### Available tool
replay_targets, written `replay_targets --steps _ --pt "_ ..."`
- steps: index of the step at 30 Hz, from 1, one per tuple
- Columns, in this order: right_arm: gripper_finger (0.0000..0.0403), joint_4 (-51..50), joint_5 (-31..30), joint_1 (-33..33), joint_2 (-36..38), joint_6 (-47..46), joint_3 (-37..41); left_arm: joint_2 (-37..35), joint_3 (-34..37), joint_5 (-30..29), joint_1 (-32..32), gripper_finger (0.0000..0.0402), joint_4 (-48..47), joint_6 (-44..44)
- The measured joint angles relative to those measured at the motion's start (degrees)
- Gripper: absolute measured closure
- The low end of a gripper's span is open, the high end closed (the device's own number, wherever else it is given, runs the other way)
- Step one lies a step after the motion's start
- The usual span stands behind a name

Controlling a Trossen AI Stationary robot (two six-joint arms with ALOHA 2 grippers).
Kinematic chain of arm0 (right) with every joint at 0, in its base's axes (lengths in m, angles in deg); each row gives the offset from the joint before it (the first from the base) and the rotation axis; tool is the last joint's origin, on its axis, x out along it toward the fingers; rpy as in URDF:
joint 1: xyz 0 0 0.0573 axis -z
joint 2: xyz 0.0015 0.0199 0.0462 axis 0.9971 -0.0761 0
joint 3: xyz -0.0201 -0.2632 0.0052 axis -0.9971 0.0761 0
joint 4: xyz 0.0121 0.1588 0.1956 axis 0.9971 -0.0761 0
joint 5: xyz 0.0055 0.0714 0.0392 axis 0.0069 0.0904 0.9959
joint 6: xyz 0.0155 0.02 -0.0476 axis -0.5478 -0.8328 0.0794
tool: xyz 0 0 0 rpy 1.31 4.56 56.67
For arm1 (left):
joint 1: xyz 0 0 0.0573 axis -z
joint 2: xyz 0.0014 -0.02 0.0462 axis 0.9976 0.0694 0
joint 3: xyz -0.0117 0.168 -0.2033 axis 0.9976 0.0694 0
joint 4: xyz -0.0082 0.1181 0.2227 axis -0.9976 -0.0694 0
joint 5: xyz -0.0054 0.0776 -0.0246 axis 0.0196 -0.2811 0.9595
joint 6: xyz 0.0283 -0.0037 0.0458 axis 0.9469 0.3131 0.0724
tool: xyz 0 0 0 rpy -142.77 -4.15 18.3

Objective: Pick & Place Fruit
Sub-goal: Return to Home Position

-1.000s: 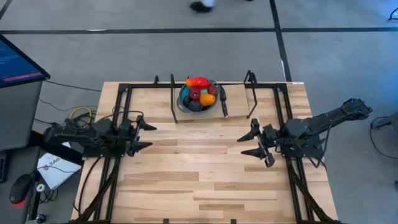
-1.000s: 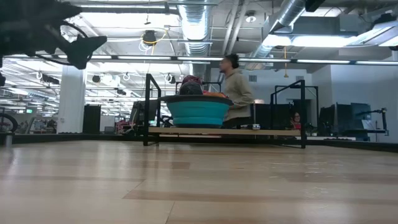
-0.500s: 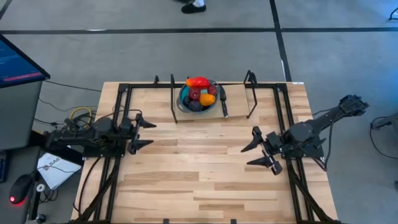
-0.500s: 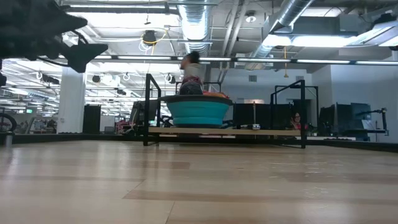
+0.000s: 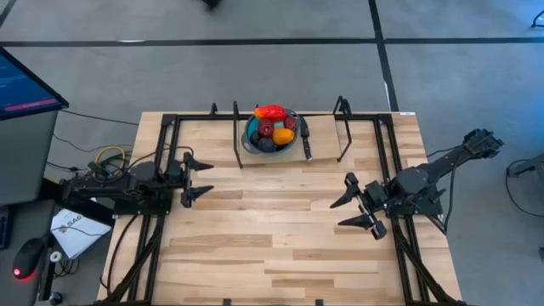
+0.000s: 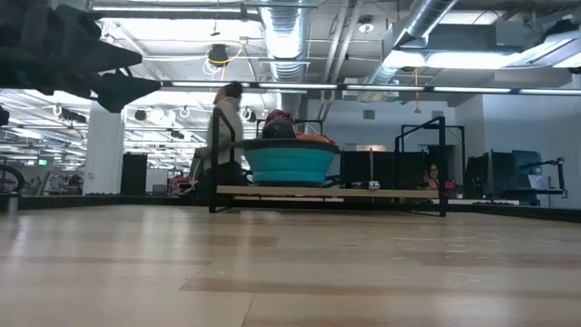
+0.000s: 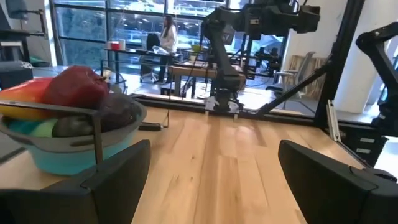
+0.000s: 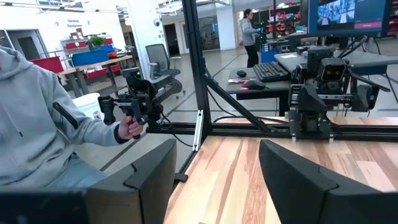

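Note:
The fruit (image 5: 272,126) lies piled in a round blue bowl (image 5: 252,143) at the middle of the table's far edge: red, orange, maroon and dark pieces. The left wrist view shows a maroon piece (image 7: 78,87) on top of the bowl (image 7: 74,155). In the low view the bowl (image 6: 289,165) stands on a raised wooden board (image 6: 363,192). My left gripper (image 5: 206,178) (image 7: 214,180) hangs open near the table's left side, pointing level toward the right. My right gripper (image 5: 337,214) (image 8: 217,180) hangs open at the right side, pointing left. Both are well clear of the bowl.
A black metal frame (image 5: 236,140) stands around the bowl and along the table's sides. A dark long tool (image 5: 304,144) lies right of the bowl. A person in a grey hoodie (image 8: 37,124) sits beyond the table's near edge. Bare wood (image 5: 272,229) lies between the arms.
My right gripper has swung a little toward the table's near edge, then kept still. My left gripper has turned slightly in place, still open. A person has walked leftward behind the table's far edge.

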Motion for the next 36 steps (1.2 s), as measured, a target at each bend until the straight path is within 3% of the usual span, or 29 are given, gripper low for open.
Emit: replay_targets --steps 18,33,36 --pt "0.0179 2.32 -0.09 0.36 0.00 3.15 0.02 7.41 0.00 -0.42 0.00 0.0056 0.65 -1.42" --pt "0.0179 2.98 -0.08 0.94 -0.40 -1.76 0.04 11.83 0.02 -0.39 0.00 0.0056 0.83 -1.40" --pt "0.0179 4.43 0.07 2.24 0.21 3.17 0.76 12.22 0.02 -0.39 0.00 0.0056 0.79 -1.42"
